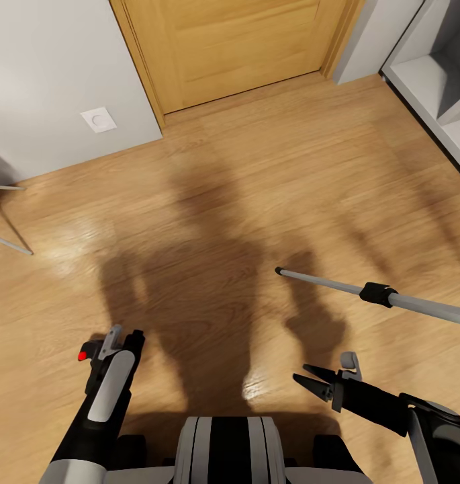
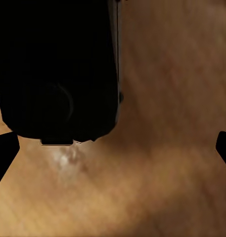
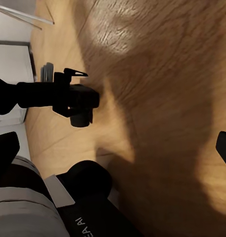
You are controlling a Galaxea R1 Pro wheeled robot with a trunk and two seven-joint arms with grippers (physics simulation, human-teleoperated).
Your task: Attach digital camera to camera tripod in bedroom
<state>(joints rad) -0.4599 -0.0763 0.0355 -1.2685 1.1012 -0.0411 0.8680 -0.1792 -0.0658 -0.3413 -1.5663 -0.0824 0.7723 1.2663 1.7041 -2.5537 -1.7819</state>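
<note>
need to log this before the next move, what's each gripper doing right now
Left gripper: open around the digital camera, above the wood floor.
Right gripper: open, holding nothing, near the camera tripod leg.

Camera (image 1: 115, 349): in the head view mostly hidden behind the left gripper (image 1: 112, 366) and forearm; just a red dot, a silvery bit and a black corner show. Fingers not separable there, grip unclear.

Left wrist view: camera (image 2: 56, 69) is a black mass cut by the frame's top and left edges (no detail readable). Finger (image 2: 4, 153) tips clipped at both side edges.

Tripod (image 1: 381, 296): one leg enters from the head view's right edge; head and other legs out of frame.

Door (image 1: 236, 47) cut by the top edge. Shelf (image 1: 434, 87) cut at the right edge.

Thin metal legs (image 1: 11, 242) at the left edge, owner cut off.

Right wrist view: floor (image 3: 167, 98) soft, blurred.
</note>
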